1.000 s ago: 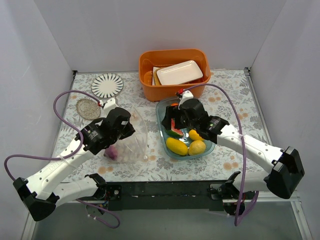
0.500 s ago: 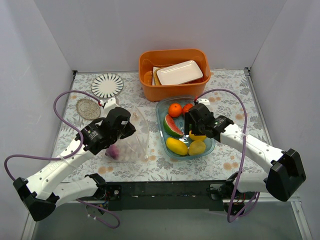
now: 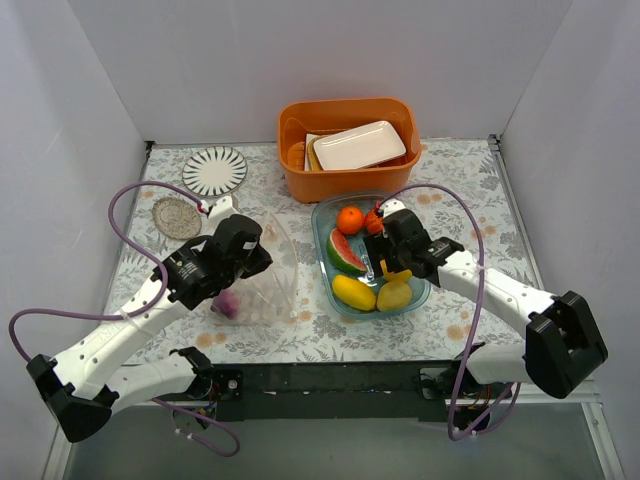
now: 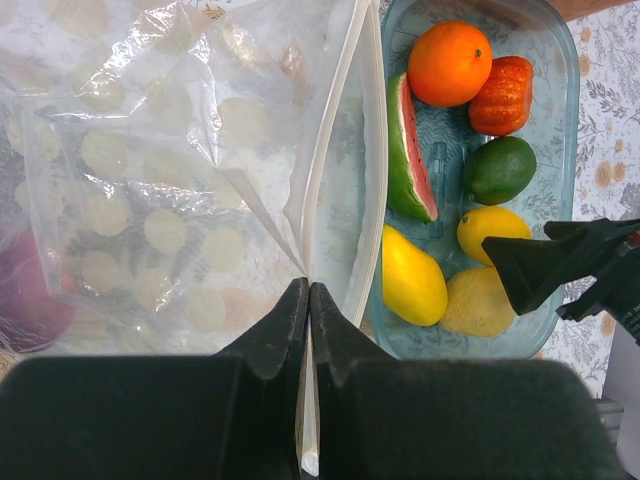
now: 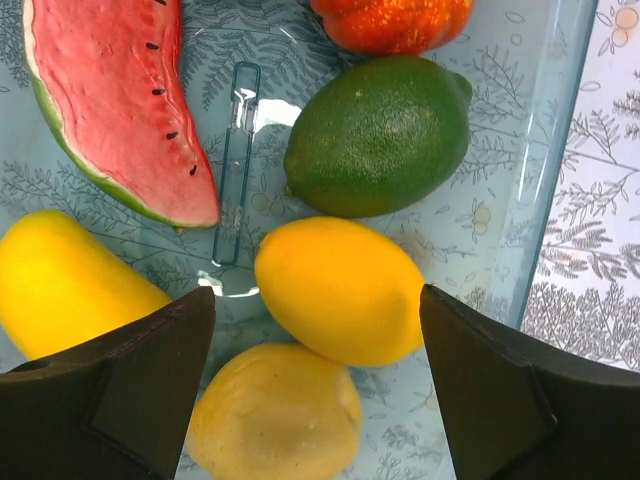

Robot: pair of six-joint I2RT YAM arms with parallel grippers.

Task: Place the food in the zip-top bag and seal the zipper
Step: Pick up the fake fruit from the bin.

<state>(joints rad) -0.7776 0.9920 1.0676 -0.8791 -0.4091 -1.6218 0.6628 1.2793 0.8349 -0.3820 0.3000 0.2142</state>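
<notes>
At the far left, a striped plate [image 3: 215,170] is lying at the back of the table. In front of it the left gripper [image 4: 308,292] is clenching its jaws tight on the mouth edge of the zip-top bag [image 4: 150,200]. It is gripping right on the zipper [image 4: 335,150], a thin whitish strip that is running away from the fingers along that edge. The bag is sitting just left of the clear blue-tinted tray [image 4: 556,215]. We are seeing it clear, crumpled and dotted with whitish spots, and a purple onion [image 3: 226,305] is showing through it. The tray is holding the rest of the food: orange [image 4: 449,62], red tomato [image 4: 501,95], watermelon slice [image 5: 120,110], dark green fruit [image 5: 378,135], yellow mango [image 4: 410,275] and two lemons [image 5: 340,290]. Over the tray the right gripper [image 5: 315,300] is hovering with its jaws spread wide, one finger on either side of the brighter of the two. We cannot tell whether the fingers are touching it. Behind the tray an orange bin [image 3: 340,185] is holding a white plate [image 3: 360,145].
</notes>
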